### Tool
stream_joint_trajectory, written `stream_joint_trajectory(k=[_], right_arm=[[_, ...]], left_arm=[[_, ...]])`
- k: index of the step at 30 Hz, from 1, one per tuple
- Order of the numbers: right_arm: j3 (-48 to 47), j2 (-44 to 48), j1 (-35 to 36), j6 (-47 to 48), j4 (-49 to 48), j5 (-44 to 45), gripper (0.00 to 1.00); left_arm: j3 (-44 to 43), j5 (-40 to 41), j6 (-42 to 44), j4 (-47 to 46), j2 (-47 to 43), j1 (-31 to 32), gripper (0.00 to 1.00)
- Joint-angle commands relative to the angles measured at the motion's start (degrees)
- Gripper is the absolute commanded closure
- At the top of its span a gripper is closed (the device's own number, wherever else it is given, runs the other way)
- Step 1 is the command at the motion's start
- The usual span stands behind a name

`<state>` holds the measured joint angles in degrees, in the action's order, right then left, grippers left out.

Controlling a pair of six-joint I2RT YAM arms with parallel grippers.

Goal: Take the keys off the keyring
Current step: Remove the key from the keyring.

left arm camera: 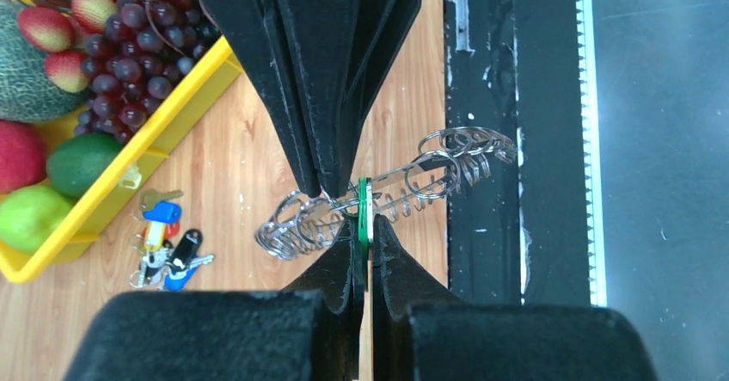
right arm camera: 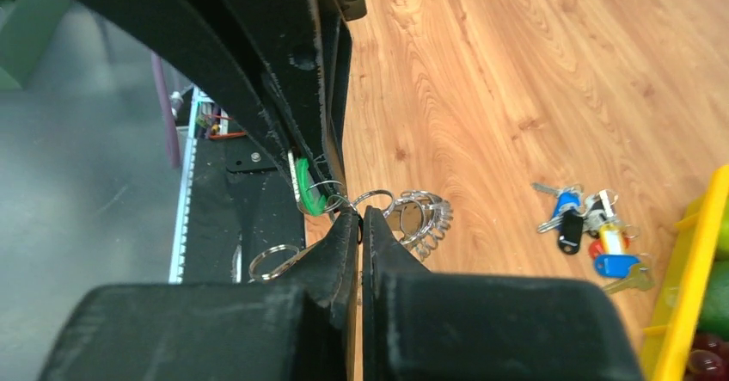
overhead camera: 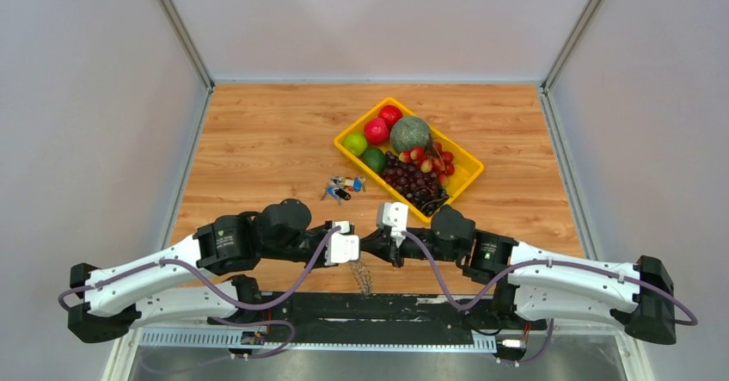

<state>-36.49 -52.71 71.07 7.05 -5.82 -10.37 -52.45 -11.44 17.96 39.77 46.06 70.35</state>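
Keyring [left arm camera: 447, 153]: hanging between both arms over the near edge of the table [overhead camera: 258, 140], with a green tag on it.
Left gripper [left arm camera: 364, 226]: clamped on the green tag [left arm camera: 364, 193].
Right gripper [right arm camera: 361, 219]: closed, apparently pinching the keyring.
Progress: several keys are off the ring, I reckon.
Nearby: a bunch of coloured keys [overhead camera: 344, 188] and a fruit tray [overhead camera: 464, 168]; neither is in the way.

Left arm [overhead camera: 142, 279] and right arm [overhead camera: 563, 278] had white links, black joints, looping purple cables [overhead camera: 311, 261] and matte black tapered fingers [left arm camera: 397, 271].
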Motion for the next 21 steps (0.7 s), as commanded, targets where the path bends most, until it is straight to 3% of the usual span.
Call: stream_joint_trajectory(k=[1, 12, 21], right_arm=[[-4.1, -1.1, -4.4, -11.1, 0.1, -1.9, 1.0], [0.2, 3.2, -9.2, -32.6, -5.4, 1.3, 1.0], [7.9, 7.9, -9.2, -49.5, -12.2, 12.0, 1.0]], left_arm=[[-4.5, -2.1, 3.2, -0.5, 0.0, 0.3, 1.0], [-1.7, -1.9, 3.5, -0.7, -3.2, 0.3, 1.0], [-0.8, -2.5, 3.3, -0.8, -3.8, 0.3, 1.0]])
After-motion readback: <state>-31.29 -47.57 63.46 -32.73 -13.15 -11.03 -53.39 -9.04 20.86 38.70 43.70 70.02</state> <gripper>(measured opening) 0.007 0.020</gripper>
